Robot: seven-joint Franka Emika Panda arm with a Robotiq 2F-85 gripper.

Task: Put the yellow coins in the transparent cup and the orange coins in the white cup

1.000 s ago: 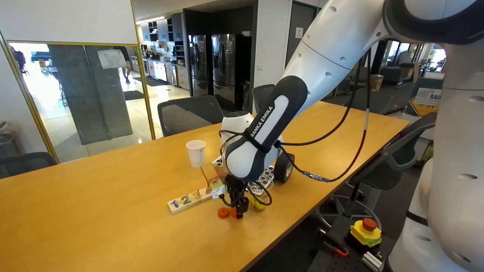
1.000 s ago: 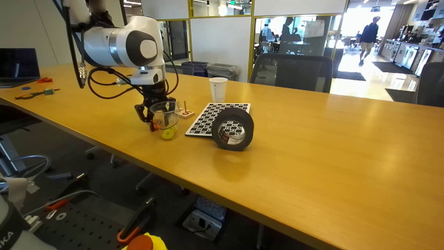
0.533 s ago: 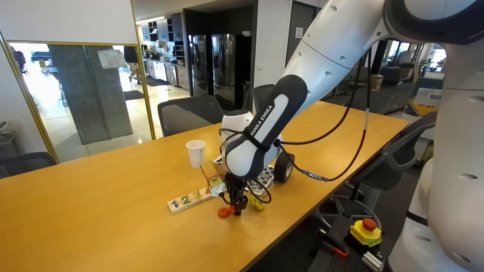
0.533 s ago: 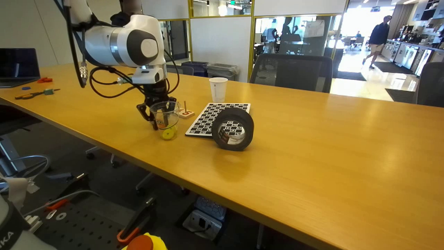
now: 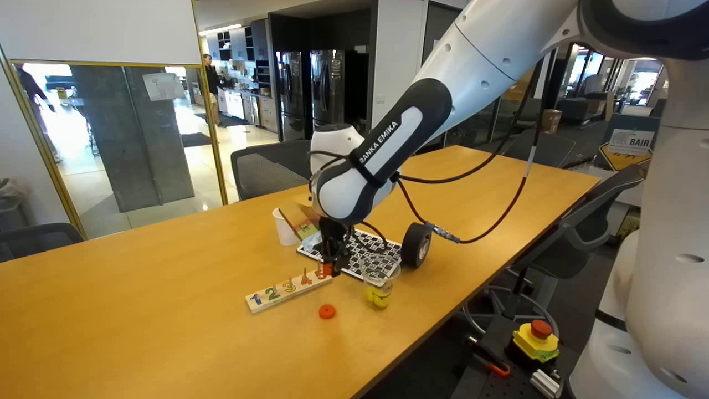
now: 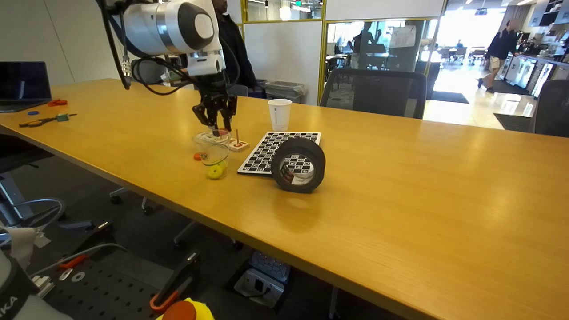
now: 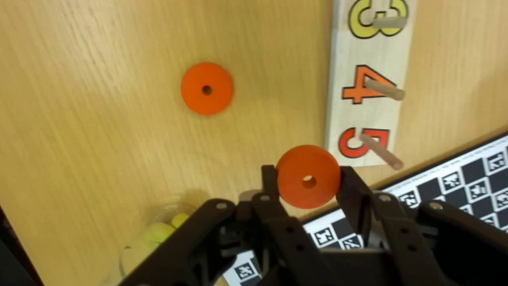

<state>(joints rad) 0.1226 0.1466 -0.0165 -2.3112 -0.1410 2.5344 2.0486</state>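
The transparent cup [image 5: 382,277] stands off the 5 end of the number board [image 5: 281,292]; the gripper [image 7: 308,176] covers part of it in the wrist view, which cuts the board off at the 3. In the cup lie overlapping yellow coins [image 6: 215,171], at least two, exact count unclear. The white cup [image 5: 282,230] stands beyond the board, partly hidden in an exterior view, its inside out of sight. One orange coin [image 7: 308,163] is pinched between two fingers [image 7: 270,180] near the board's 5 end; a second coin [image 7: 206,75] lies on the table [image 7: 99,119] beside the board, apart from it.
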